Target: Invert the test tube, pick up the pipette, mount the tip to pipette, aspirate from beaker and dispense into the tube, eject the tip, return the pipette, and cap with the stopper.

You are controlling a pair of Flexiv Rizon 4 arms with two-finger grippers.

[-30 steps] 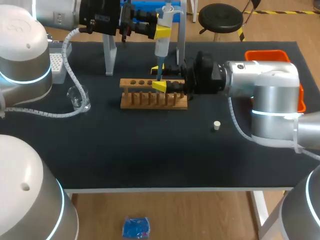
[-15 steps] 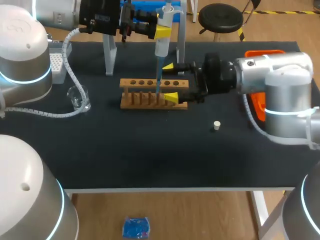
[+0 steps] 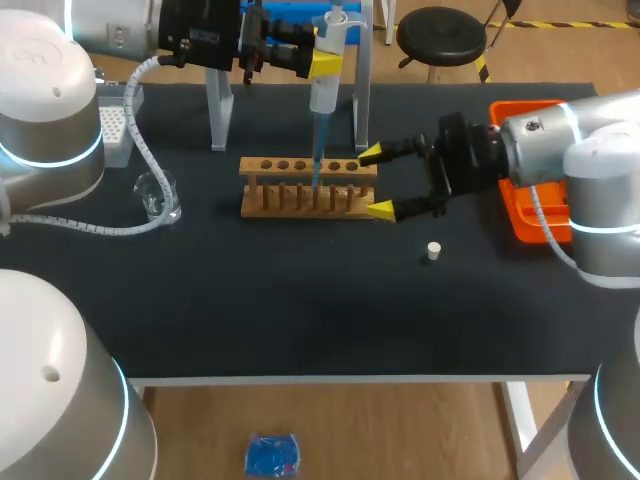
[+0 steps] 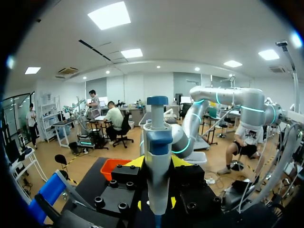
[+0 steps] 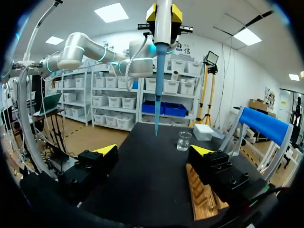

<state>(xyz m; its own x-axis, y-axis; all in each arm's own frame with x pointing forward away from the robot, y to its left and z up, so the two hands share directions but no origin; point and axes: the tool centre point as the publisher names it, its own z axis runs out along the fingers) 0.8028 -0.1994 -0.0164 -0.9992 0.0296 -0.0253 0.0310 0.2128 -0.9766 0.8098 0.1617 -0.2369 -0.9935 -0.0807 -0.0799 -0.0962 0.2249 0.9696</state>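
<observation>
My left gripper [image 3: 322, 62] is shut on the white pipette [image 3: 327, 70], which it holds upright above the wooden tube rack [image 3: 308, 187]. The pipette's blue tip [image 3: 317, 150] reaches down to the rack's row of holes. I cannot make out the test tube. My right gripper [image 3: 377, 182] stands open at the rack's right end, with nothing between its fingers. In the left wrist view the pipette [image 4: 157, 156] stands between the fingers. In the right wrist view the open right gripper [image 5: 154, 150] sits below the blue tip [image 5: 157, 90], beside the rack [image 5: 202, 194]. A white stopper [image 3: 433, 251] lies on the table.
A glass beaker [image 3: 158, 196] stands at the left of the black table, also seen ahead in the right wrist view [image 5: 184, 140]. A white tip box [image 3: 116, 127] sits at the far left. A pipette stand [image 3: 220, 110] rises behind the rack. An orange bin [image 3: 527, 215] is at the right.
My right gripper opened wide and drew back to the right, away from the middle of the rack. The left arm and pipette have stayed still.
</observation>
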